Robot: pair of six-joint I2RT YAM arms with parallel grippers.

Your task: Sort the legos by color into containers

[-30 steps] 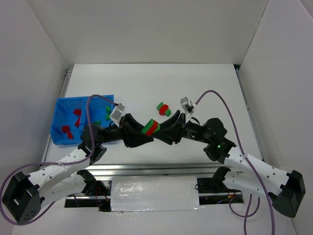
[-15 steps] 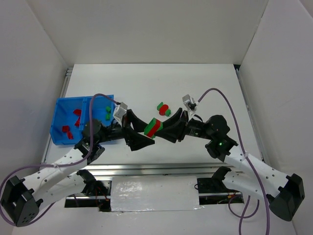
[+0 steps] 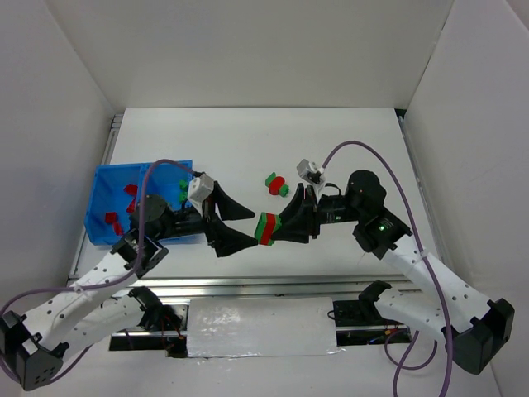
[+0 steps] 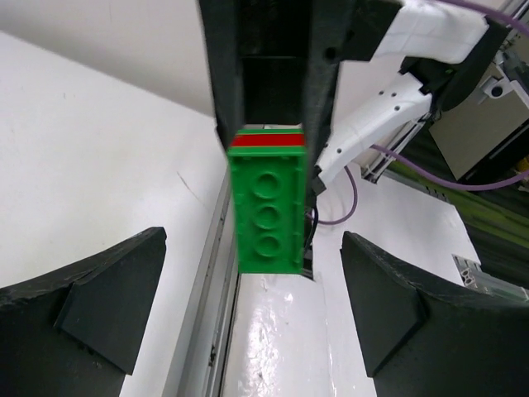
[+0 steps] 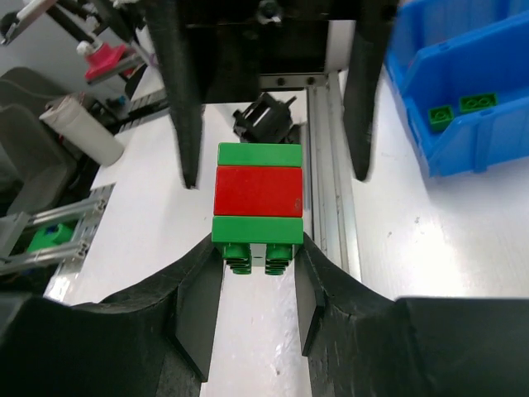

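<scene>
Two arms meet tip to tip to the right of the blue bin (image 3: 107, 194), near the front edge of the white surface (image 3: 347, 141). The right end effector (image 3: 278, 230) is closed part-way on a three-brick stack (image 3: 265, 229), green-red-green. In the right wrist view its fingers (image 5: 198, 318) pinch the sides of the end green brick, whose studs show between them. The rest of the stack sticks out past the tips toward the bin. The stack appears held clear of the surface, though contact cannot be ruled out from above. The left end effector (image 3: 242, 224) stands fully spread and holds nothing. Its fingers (image 4: 95, 318) sit on either side of the stack's free end with a clear gap on both sides, touching neither the bricks nor the other arm. Inside the bin, the compartment farther from the stack contains several red bricks (image 3: 130, 191). The compartment nearer the stack contains green bricks (image 3: 183, 186), two of which show studs-up in the right wrist view. A loose cluster (image 3: 277, 184) of green and red pieces lies on the surface to the right of the bin, farther from the bin than the left end effector and behind the held stack. Whether its pieces are joined is not resolvable.
</scene>
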